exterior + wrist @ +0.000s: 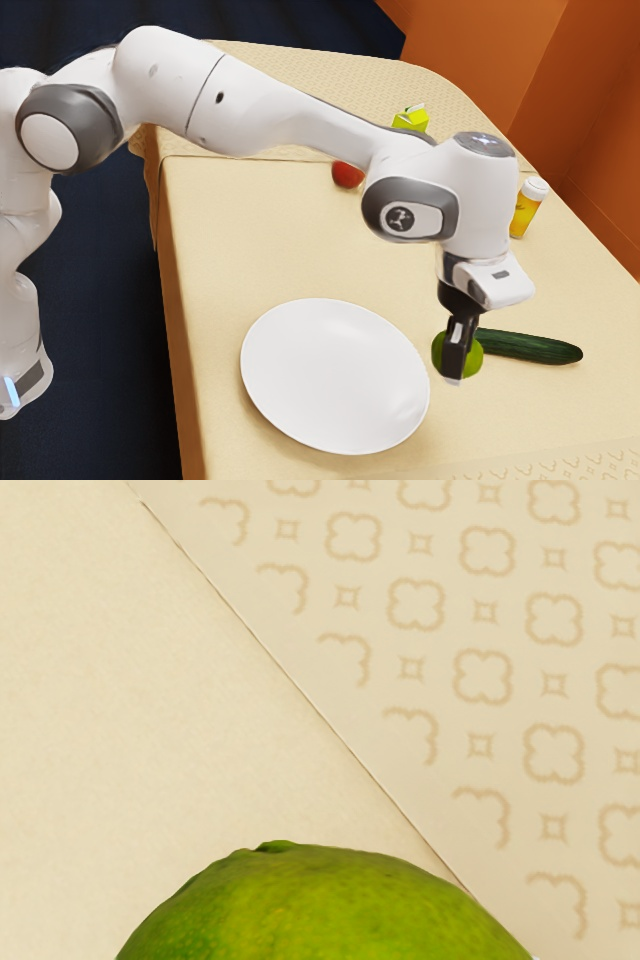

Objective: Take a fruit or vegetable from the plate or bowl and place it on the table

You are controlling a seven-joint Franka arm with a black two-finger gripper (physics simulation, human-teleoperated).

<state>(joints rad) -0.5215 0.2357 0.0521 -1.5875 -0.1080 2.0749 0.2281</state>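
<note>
In the exterior view, the arm point(270, 105) comes in from the upper left and bends down at its wrist; the hand point(456, 372) points downward, its fingers closed around a green lime point(474, 361), one of them crossing the lime's near side; the lime is off the plate point(320, 375), just past its rim toward the exterior view's right, though I cannot tell whether it touches the tabletop point(240, 240); a dark green cucumber point(540, 347) lies just beyond the lime, running toward the exterior view's right; a yellow bottle with a white cap point(526, 212) stands farther back, while a red fruit or vegetable point(347, 175) and a yellow-green carton point(409, 121) are partly hidden by the arm.

In the wrist view, the lime's rounded top is close under the hand, with its small stem scar showing; past it, the plain surface meets a pale patterned strip point(485, 675) along a straight edge.
</note>
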